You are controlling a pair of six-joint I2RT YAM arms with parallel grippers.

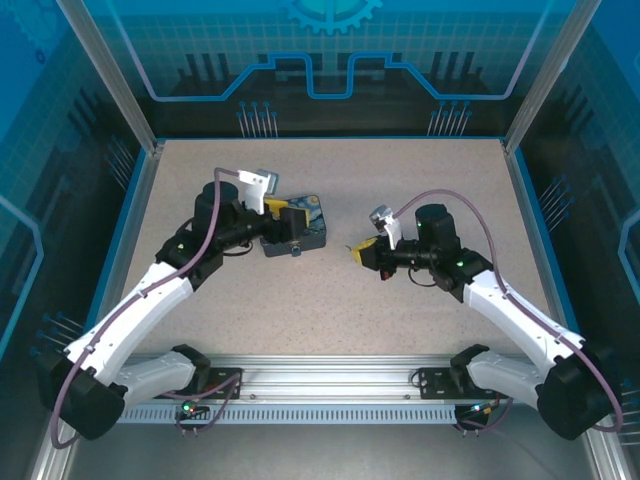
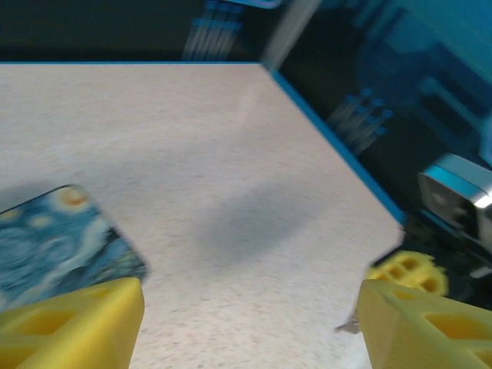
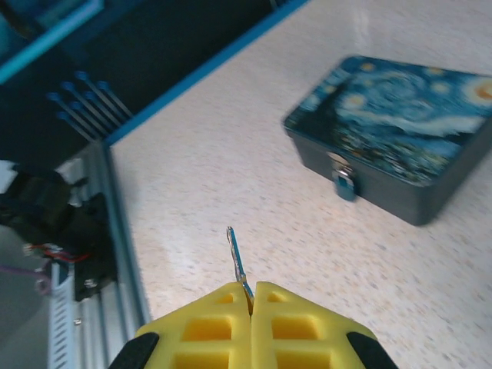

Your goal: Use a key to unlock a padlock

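Speckled beige table [image 1: 330, 300] carries a painted tin [image 1: 296, 228] in the top view. The left gripper [image 1: 284, 214] is high above the tin, and the right gripper [image 1: 357, 251] is near the tin's right side, apart from it.

Left wrist view: its yellow fingers [image 2: 77, 327] stand wide apart, with the tin just past one of them.

Right wrist view: the right gripper's jaws are pressed together on the key [image 3: 237, 257]. The padlock [image 3: 344, 183] hangs on the tin's front latch.

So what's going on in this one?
The right gripper has its jaws shut on the key, whose blade sticks out ahead. The padlock hangs at the front of the tin, and the key is not yet at it. The left gripper is high above the tin with jaws open, holding nothing.
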